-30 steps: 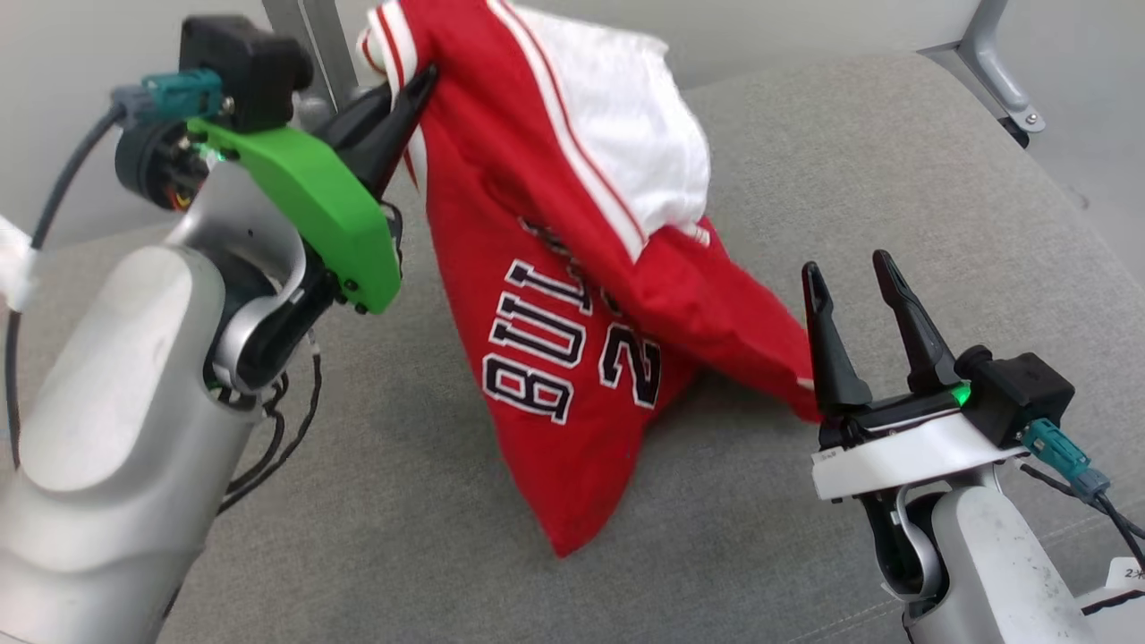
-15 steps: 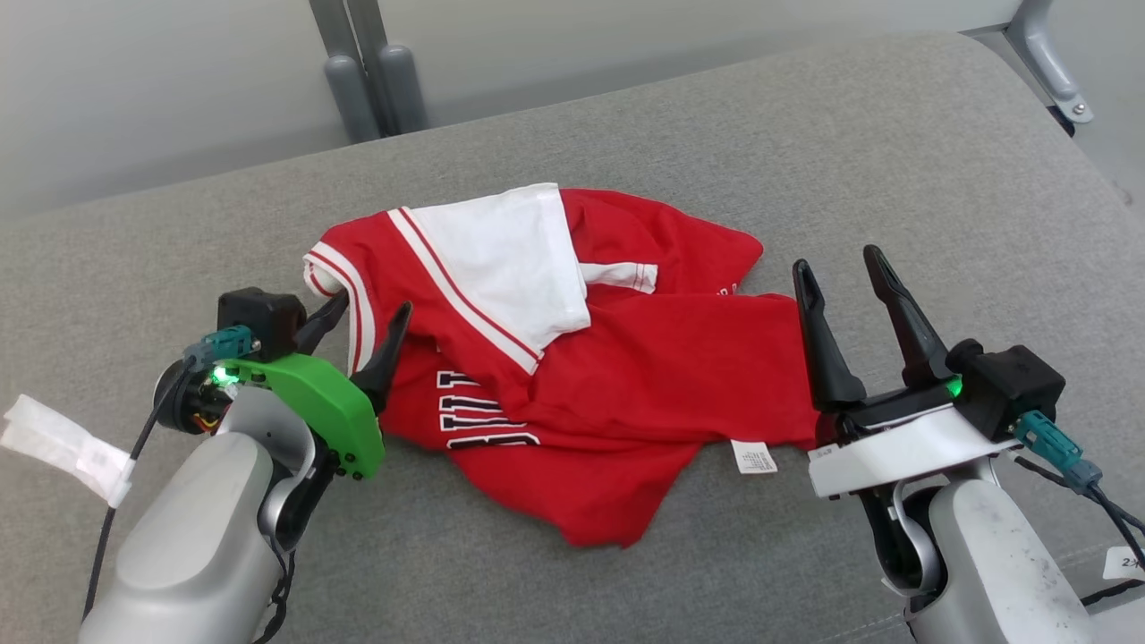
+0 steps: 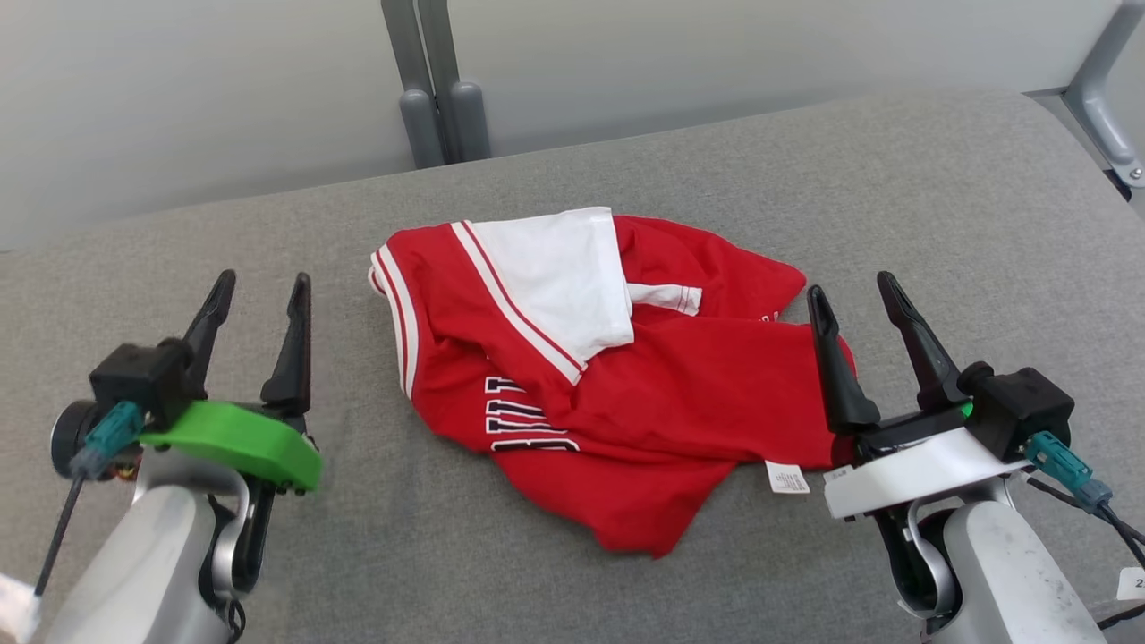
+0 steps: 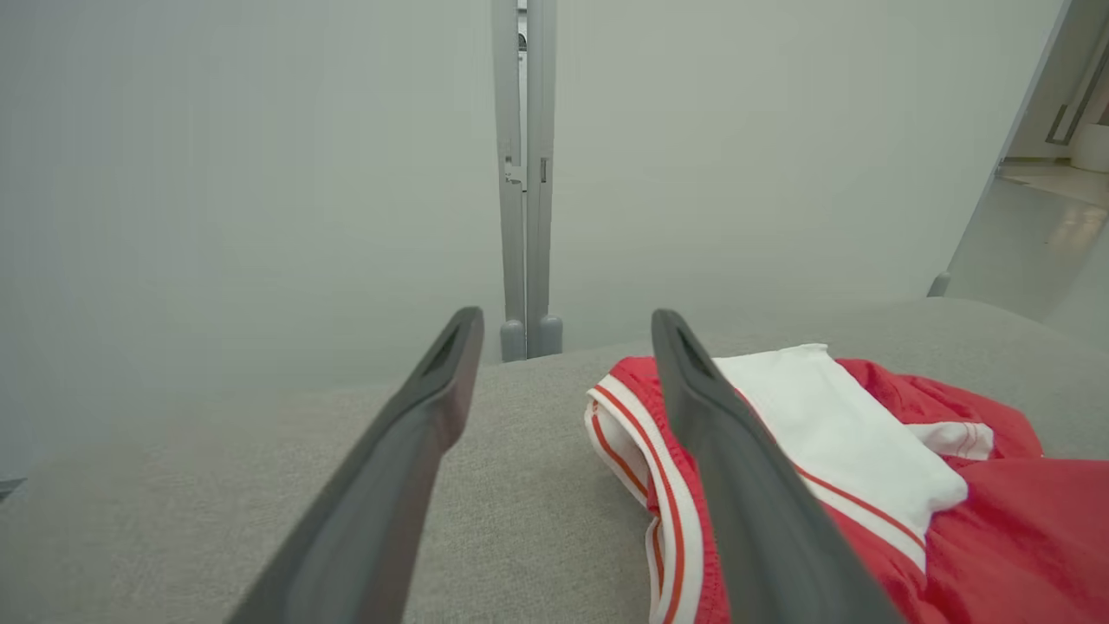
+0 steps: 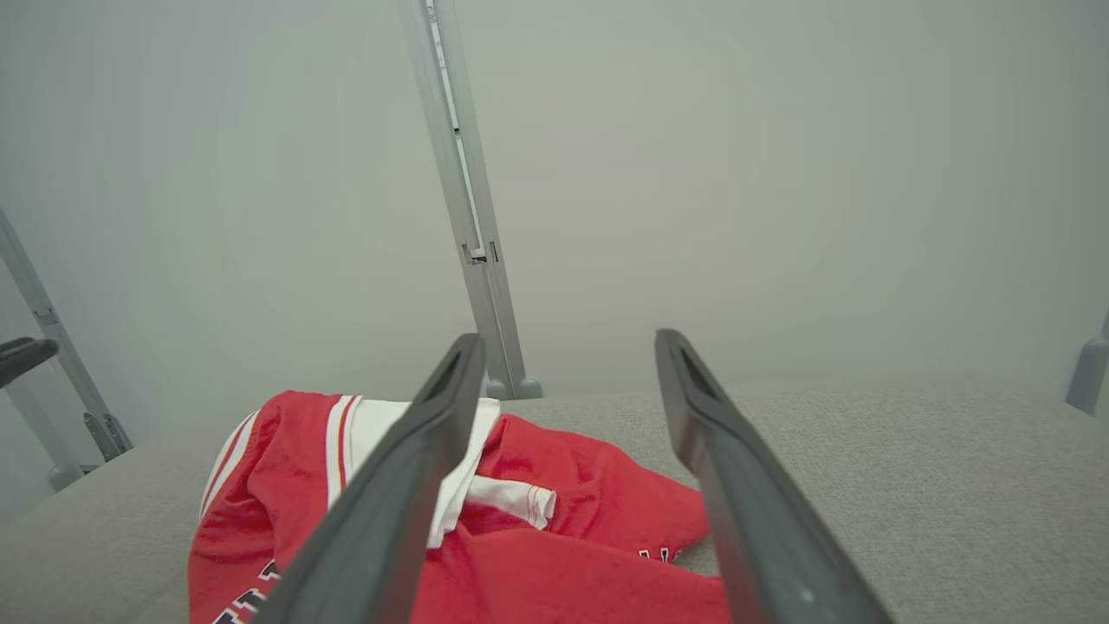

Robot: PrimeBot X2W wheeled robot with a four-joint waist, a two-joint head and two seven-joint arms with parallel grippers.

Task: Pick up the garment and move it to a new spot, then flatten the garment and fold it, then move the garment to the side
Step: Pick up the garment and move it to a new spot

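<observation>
We note garment (image 3: 626,394) crumpled mid-table (image 3: 939,179), long axis left-right. Left hand (image 3: 264,279) wide, empty, apart from its left edge. Right hand (image 3: 852,284) wide, empty, at its right edge; we judge right nearer.

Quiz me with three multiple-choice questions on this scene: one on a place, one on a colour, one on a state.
1. The shirt lies: A) between the left gripper and right gripper B) left of both C) right of both.
2. The panel folded over it is: A) blue B) white C) yellow.
3. The left gripper's jaws are: A) shut on the shirt B) shut, empty C) open, empty.
1 A: a gripper flanks each side on the cushion. 2 B: white over red. 3 C: jaws apart, clear of the shirt.
</observation>
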